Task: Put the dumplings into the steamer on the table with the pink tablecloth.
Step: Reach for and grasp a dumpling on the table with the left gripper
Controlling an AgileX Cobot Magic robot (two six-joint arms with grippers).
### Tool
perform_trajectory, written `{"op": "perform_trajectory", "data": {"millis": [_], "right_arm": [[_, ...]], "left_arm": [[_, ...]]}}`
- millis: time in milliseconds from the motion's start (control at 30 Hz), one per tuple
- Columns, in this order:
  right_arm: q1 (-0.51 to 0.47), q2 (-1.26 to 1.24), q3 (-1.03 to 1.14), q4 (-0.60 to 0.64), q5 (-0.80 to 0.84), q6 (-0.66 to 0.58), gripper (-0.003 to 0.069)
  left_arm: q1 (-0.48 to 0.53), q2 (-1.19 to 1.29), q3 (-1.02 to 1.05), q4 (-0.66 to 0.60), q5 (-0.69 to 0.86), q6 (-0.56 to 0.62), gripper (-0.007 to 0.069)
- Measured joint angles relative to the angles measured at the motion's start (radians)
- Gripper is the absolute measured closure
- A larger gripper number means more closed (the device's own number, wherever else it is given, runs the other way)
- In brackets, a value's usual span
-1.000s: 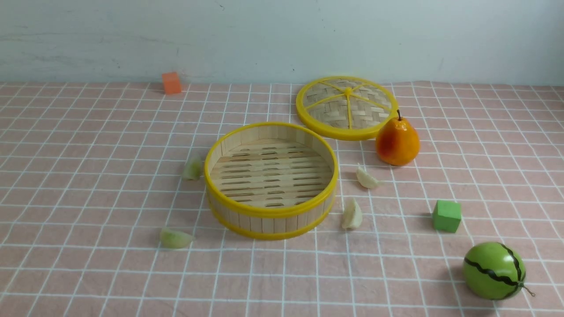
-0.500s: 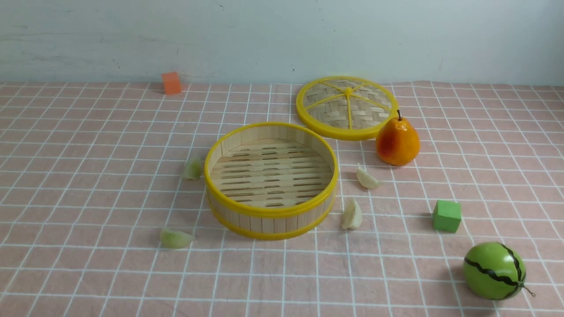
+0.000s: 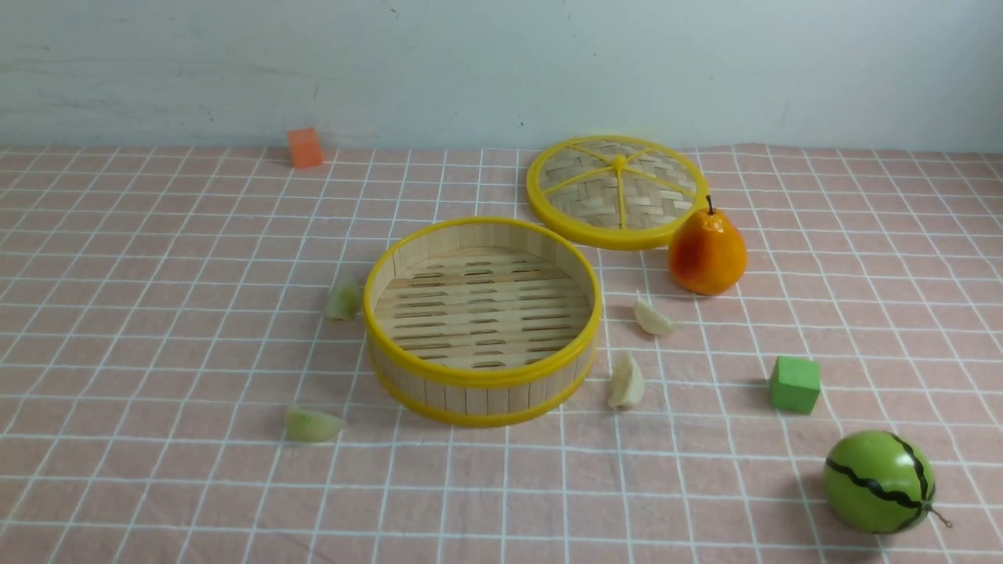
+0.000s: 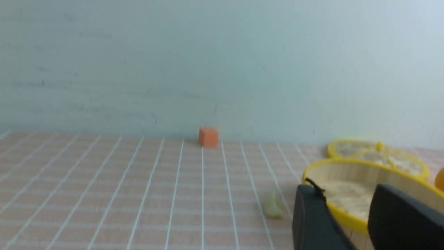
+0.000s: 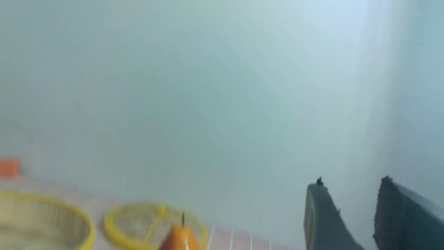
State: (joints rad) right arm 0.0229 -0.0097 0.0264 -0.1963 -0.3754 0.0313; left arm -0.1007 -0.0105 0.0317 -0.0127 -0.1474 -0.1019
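The empty bamboo steamer (image 3: 482, 319) stands mid-table on the pink tablecloth (image 3: 157, 329). Two pale green dumplings lie to its left, one by its wall (image 3: 343, 299) and one nearer the front (image 3: 312, 424). Two cream-white dumplings lie to its right, one farther back (image 3: 652, 317) and one nearer (image 3: 626, 382). Neither arm shows in the front view. My left gripper (image 4: 345, 190) is open and empty in its wrist view, with the steamer (image 4: 360, 189) and a green dumpling (image 4: 273, 206) beyond it. In the right wrist view my right gripper (image 5: 350, 184) is open, empty and faces the wall.
The woven yellow-rimmed lid (image 3: 617, 190) lies behind the steamer, with an orange pear (image 3: 706, 252) at its right edge. A green cube (image 3: 794, 384) and a small toy watermelon (image 3: 878, 482) sit at the front right. An orange cube (image 3: 305, 147) stands by the back wall.
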Motion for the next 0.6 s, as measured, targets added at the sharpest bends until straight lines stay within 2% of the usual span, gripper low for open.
{"op": "perform_trajectory", "data": {"millis": [133,200,233,333,433,533,600], "right_arm": [[0.0,-0.001,0.0,-0.008,-0.3,0.016,0.042],[0.0,-0.001,0.0,-0.011,-0.355,0.032,0.042],[0.0,-0.001,0.0,-0.014,-0.377,0.054,0.042],[0.0,-0.001,0.0,-0.016,-0.367,0.12,0.042],[0.0,0.003,-0.034,-0.019,-0.324,0.178,0.0429],[0.0,0.045,-0.123,-0.026,-0.223,0.198,0.0503],[0.0,0.093,-0.203,-0.027,-0.119,0.198,0.0587]], "left_arm": [[0.0,0.0,0.0,-0.003,-0.15,-0.007,0.0387],[0.0,0.0,0.0,-0.004,-0.192,-0.041,0.0387],[0.0,0.0,0.0,-0.008,-0.239,-0.125,0.0387],[0.0,0.0,0.0,-0.011,-0.299,-0.322,0.0402],[0.0,0.013,-0.048,0.031,-0.276,-0.438,0.0483],[0.0,0.099,-0.191,0.096,-0.177,-0.485,0.0624],[0.0,0.187,-0.296,0.139,-0.098,-0.49,0.0638]]}}
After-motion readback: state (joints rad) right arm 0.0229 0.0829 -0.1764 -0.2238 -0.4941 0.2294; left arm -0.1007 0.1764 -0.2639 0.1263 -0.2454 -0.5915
